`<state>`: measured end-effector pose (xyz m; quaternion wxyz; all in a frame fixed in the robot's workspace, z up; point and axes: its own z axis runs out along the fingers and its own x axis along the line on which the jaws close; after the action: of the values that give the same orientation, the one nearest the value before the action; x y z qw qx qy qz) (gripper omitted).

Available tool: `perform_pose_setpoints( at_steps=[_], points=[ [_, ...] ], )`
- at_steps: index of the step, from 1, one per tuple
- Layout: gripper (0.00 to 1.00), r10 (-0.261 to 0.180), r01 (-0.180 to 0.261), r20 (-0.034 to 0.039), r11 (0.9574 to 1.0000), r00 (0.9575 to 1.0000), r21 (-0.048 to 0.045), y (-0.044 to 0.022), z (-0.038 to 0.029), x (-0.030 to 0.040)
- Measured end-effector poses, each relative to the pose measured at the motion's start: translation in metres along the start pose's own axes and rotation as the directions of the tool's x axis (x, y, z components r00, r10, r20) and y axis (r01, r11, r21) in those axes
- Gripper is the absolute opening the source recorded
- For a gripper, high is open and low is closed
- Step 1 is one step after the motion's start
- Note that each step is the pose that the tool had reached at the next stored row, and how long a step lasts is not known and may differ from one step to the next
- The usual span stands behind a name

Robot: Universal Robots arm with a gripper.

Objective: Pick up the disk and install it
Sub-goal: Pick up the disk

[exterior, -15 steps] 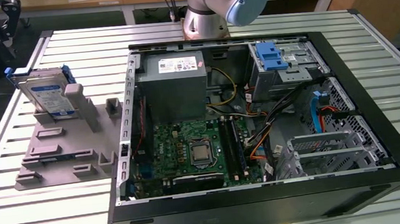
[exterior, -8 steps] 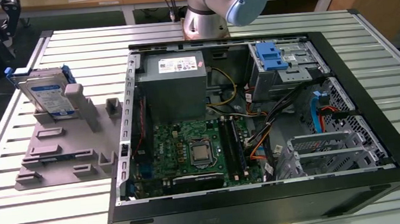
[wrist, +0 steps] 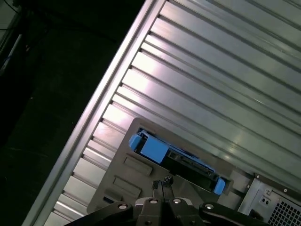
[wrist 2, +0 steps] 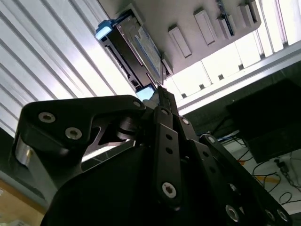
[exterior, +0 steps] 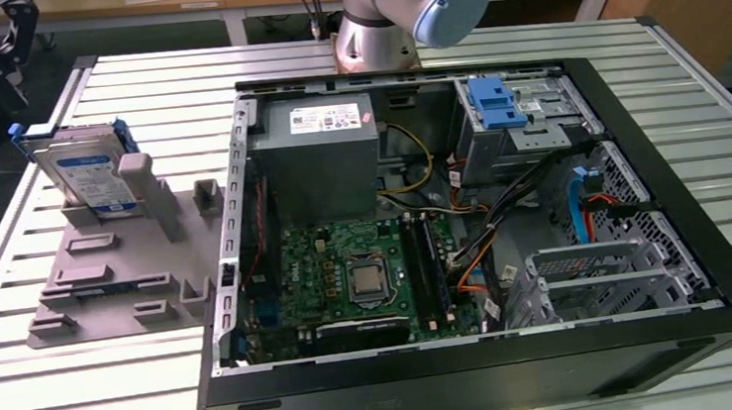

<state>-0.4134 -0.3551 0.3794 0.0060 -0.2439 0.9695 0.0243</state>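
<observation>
Gripper [wrist: 162, 182] closed tip to tip, nothing held, hangs above the disk [wrist: 176, 157], partly cut off by exterior view's top left edge. Disk stands on edge in grey holder [exterior: 121, 276], exterior view's left of computer case [exterior: 487, 373]. Arm [exterior: 389, 14] cut off above base.

Overall light: found bright and even, from overhead, in the exterior view.
Shadows: noted soft inside the computer case [exterior: 696, 335].
Glare: recorded as white bands on the slatted table [wrist 2: 56, 52] [wrist: 211, 70] in both wrist views.
Focus: found soft on the dark gripper [wrist 2: 162, 90] housing in the second wrist view.
</observation>
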Motion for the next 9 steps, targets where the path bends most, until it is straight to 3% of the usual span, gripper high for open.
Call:
perform_pose_setpoints(
  at_steps=[4, 9],
  points=[
    [0.11, -0.065, 0.065, -0.0030, 0.9979, 0.9979, -0.0016, 0.0000, 0.0001, 0.0000],
    [0.11, -0.070, 0.070, -0.0030, 0.9976, 0.9976, -0.0018, 0.0000, 0.0001, 0.0000]
  ],
)
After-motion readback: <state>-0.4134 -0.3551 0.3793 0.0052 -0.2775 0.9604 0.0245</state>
